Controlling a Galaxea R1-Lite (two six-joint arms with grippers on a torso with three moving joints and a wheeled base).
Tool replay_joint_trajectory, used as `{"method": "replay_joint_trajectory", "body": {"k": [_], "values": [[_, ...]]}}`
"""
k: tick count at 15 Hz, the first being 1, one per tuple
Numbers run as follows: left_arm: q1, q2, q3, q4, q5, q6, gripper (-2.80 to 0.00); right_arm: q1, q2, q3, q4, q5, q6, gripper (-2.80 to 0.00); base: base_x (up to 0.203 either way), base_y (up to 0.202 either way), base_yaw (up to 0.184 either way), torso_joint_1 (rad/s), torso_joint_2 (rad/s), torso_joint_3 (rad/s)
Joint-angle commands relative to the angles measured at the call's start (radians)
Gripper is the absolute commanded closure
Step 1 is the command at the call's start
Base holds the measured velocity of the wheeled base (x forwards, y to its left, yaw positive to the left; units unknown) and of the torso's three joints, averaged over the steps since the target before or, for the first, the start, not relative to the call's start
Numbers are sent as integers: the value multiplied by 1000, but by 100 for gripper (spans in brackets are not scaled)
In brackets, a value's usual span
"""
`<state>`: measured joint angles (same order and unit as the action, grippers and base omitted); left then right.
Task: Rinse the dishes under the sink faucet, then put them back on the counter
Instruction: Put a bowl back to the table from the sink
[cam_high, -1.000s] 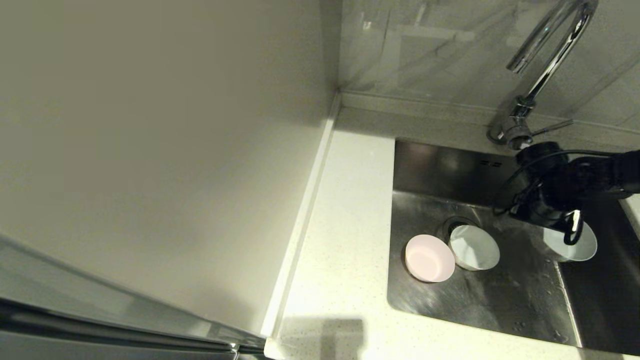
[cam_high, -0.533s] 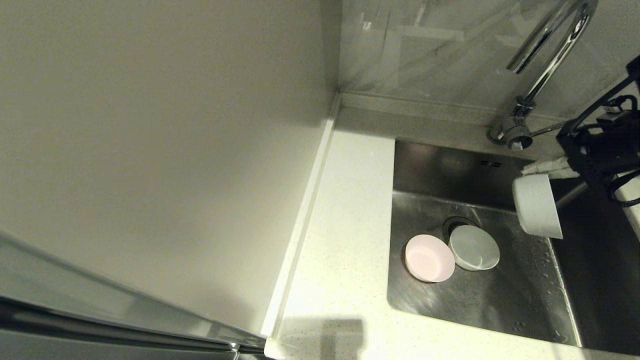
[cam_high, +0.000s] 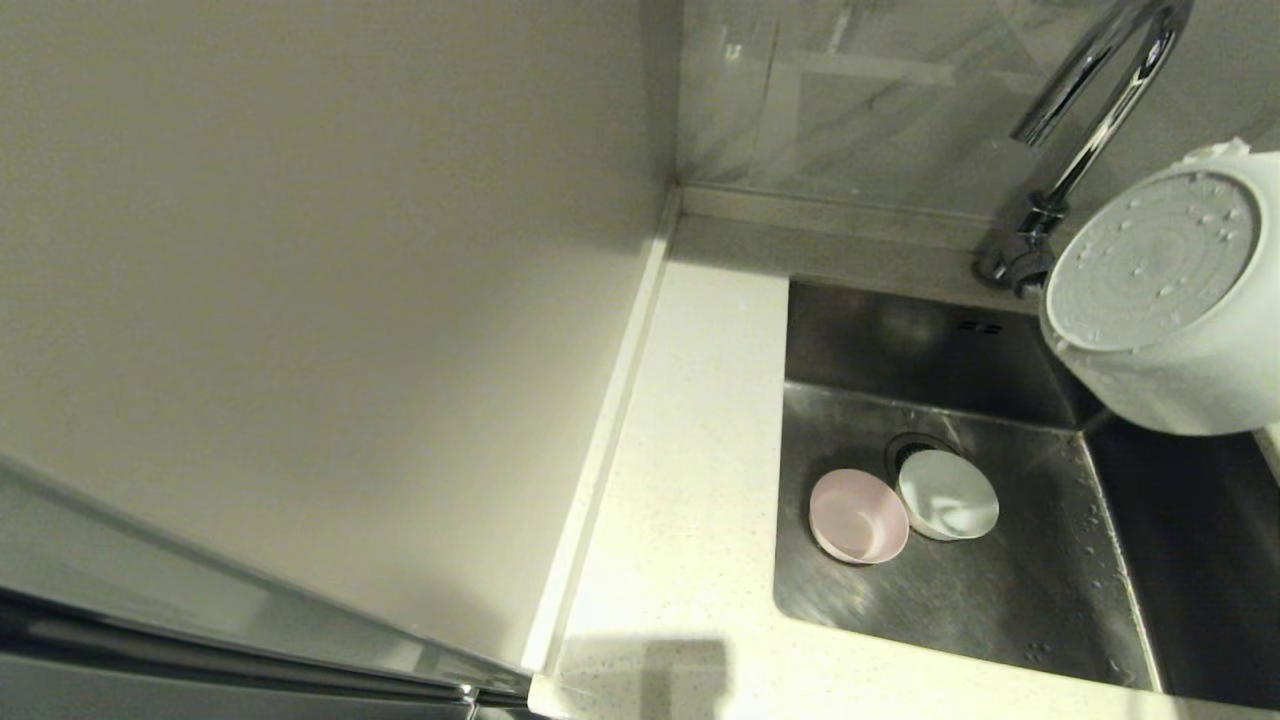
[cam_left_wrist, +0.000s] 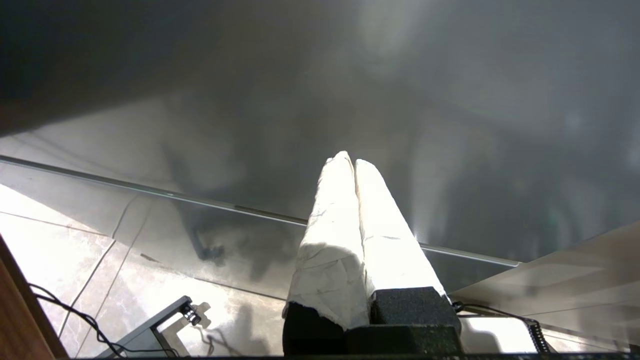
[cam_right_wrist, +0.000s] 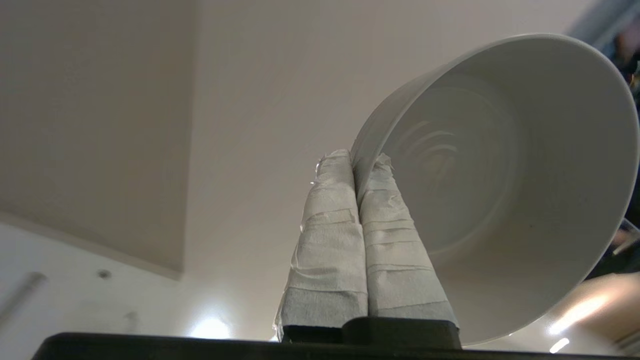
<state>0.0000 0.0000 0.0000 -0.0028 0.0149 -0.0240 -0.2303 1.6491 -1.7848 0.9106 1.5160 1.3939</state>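
Dripping white bowl (cam_high: 1165, 300) upturned, wet base showing

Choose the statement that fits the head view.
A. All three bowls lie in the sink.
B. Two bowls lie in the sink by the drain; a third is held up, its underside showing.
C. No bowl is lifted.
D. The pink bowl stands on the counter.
B: the pink bowl and mint-white bowl sit in the sink, while the right end effector grips the rim of the lifted white bowl.
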Motion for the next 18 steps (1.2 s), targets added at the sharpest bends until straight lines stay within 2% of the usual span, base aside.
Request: {"method": "replay_joint_trajectory", "body": {"k": [1, 2, 4, 6, 8, 10, 12, 14, 16, 17, 18], "values": [[0, -3, 0, 0, 0, 0, 0, -17, -10, 186, -6, 14, -53, 0, 0, 0, 0, 0, 0, 0], [0, -3, 0, 0, 0, -1, 0, -29, -12, 229, -7, 14, -65, 0, 0, 0, 0, 0, 0, 0], [0, -3, 0, 0, 0, -1, 0, -46, -16, 192, -8, 14, -55, 0, 0, 0, 0, 0, 0, 0], [0, -3, 0, 0, 0, -1, 0, -62, -23, 4, -8, 14, -36, 0, 0, 0, 0, 0, 0, 0], [0, -4, 0, 0, 0, 1, 0, -74, -35, -90, -16, 14, -50, 0, 0, 0, 0, 0, 0, 0], [0, -3, 0, 0, 2, -1, 0, -105, -59, -27, -48, 9, -117, 0, 0, 0, 0, 0, 0, 0], [0, -3, 0, 0, 0, -1, 0, -139, -78, 72, -120, -51, -171, 0, 0, 0, 0, 0, 0, 0], [0, -3, 0, 0, 0, -1, 0, -182, -84, 17, -241, -133, -198, 0, 0, 0, 0, 0, 0, 0], [-1, -4, 0, 0, 0, -1, 0, -313, -90, -110, -501, -205, -258, 0, 0, 0, 0, 0, 0, 0], [0, -3, 0, 0, 0, -1, 0, -371, -92, -122, -563, -224, -329, 0, 0, 0, 0, 0, 0, 0], [0, -3, 0, 0, 1, -1, 0, -408, -93, -117, -587, -238, -463, 0, 0, 0, 0, 0, 0, 0]]}}
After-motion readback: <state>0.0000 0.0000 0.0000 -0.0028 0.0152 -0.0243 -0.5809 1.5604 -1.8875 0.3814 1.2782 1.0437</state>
